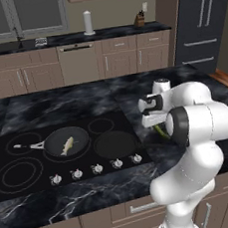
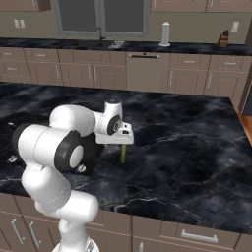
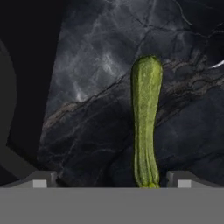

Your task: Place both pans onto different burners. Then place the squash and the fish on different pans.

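Lying lengthwise on the dark marble surface [image 3: 87, 65], the one squash [image 3: 145, 122] shows whole in the hand view, between the wide-spread fingers [image 3: 111, 179], which hold nothing. From the left base view come two pans [image 1: 66, 141] on the cooktop [image 1: 24, 189], the left one carrying the single fish [image 1: 67, 145], the other pan [image 1: 114, 145] bare.

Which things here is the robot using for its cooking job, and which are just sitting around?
For the job:
- fish, lying in one pan
- second pan on another burner
- squash on the counter, below the open tool
- cooktop

Just sitting around:
- paper towel roll
- knife block
- sink
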You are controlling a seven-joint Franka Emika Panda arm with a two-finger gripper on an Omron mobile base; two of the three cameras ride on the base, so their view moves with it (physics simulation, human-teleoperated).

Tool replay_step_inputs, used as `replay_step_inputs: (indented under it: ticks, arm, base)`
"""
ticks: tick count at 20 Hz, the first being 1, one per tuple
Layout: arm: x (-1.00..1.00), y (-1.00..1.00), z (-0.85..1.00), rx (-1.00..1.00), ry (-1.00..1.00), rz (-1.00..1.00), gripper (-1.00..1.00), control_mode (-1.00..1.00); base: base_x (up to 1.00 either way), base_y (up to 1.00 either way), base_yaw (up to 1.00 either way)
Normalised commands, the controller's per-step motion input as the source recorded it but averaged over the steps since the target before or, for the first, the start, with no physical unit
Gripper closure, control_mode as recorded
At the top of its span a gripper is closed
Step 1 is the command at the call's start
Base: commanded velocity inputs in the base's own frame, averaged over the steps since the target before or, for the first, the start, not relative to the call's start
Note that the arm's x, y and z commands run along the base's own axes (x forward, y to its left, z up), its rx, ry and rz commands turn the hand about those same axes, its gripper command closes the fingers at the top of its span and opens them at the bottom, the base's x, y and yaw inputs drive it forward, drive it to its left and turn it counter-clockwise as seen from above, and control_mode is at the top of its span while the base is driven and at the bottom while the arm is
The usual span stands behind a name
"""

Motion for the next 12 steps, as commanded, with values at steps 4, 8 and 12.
replay_step_inputs:
  ticks: [4,8,12]
  arm:
    - [0.10,-0.19,0.00,0.00,0.08,-0.07,-1.00,-1.00]
    - [0.15,-0.16,-0.03,0.00,0.05,-0.01,-1.00,-1.00]
    - [0.36,-0.05,-0.16,0.00,0.01,0.00,-1.00,-1.00]
  base:
    - [0.00,0.00,0.00]
    - [0.00,0.00,0.00]
    - [0.00,0.00,0.00]
